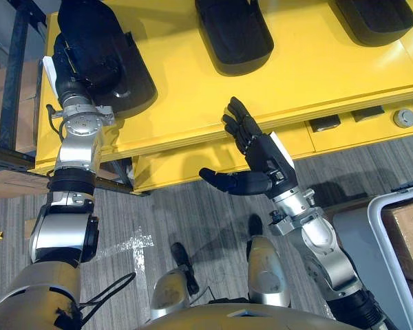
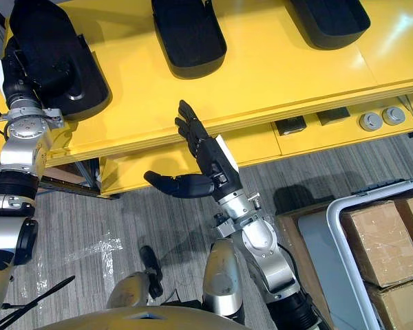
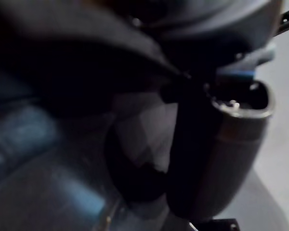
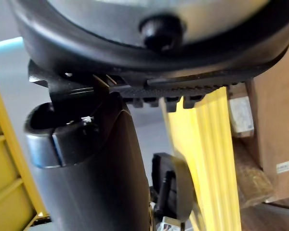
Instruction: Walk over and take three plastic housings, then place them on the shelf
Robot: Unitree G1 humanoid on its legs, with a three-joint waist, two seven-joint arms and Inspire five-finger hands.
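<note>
Over the desk's left end I'm laying my left hand on a plastic housing, and I can't tell its grip, while my right hand is hovering open; likely the last placing, needing a full release next.

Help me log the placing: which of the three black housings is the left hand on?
The leftmost housing, at the yellow surface's left end: the left hand lies on it. The middle housing and right housing lie untouched.
</note>
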